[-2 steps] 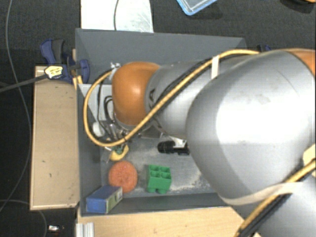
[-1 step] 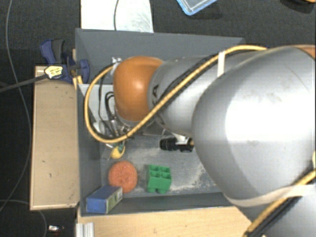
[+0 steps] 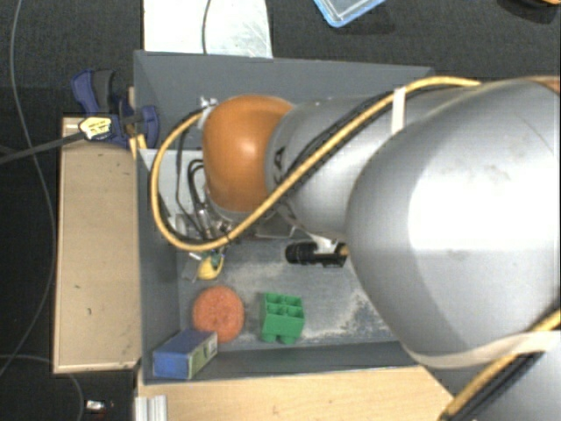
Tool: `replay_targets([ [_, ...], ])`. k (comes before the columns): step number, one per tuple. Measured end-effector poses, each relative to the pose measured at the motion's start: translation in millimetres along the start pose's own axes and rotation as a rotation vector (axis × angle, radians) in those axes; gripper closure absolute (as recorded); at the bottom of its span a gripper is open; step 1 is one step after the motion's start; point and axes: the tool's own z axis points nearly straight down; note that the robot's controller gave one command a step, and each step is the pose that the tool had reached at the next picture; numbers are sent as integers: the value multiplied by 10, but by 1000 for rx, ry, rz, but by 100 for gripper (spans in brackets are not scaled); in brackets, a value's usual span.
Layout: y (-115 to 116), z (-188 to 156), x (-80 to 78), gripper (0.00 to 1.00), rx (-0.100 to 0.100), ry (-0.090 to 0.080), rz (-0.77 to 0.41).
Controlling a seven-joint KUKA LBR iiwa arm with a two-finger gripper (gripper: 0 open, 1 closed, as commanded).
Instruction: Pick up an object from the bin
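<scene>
Orange wrist cover hides the gripper low by the left wall of the bin, so you cannot tell if it is spread or pressed together; nearest lies a small yellow piece, an orange disc and green brick beyond; judged: approach step, next align over one thing, then close and lift.

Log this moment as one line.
arm: over bin, left side | beside it: small yellow piece, black cylinder | front: orange disc, green block, blue box

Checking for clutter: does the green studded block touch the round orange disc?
No, a strip of grey bin floor shows between the green studded block and the round orange disc.
</scene>
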Motion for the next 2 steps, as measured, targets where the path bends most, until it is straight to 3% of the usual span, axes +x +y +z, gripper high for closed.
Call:
replay_targets([
  [1,-21,-325,13,100,9,7,-2],
  [2,4,-769,-5,100,1,0,-5],
])
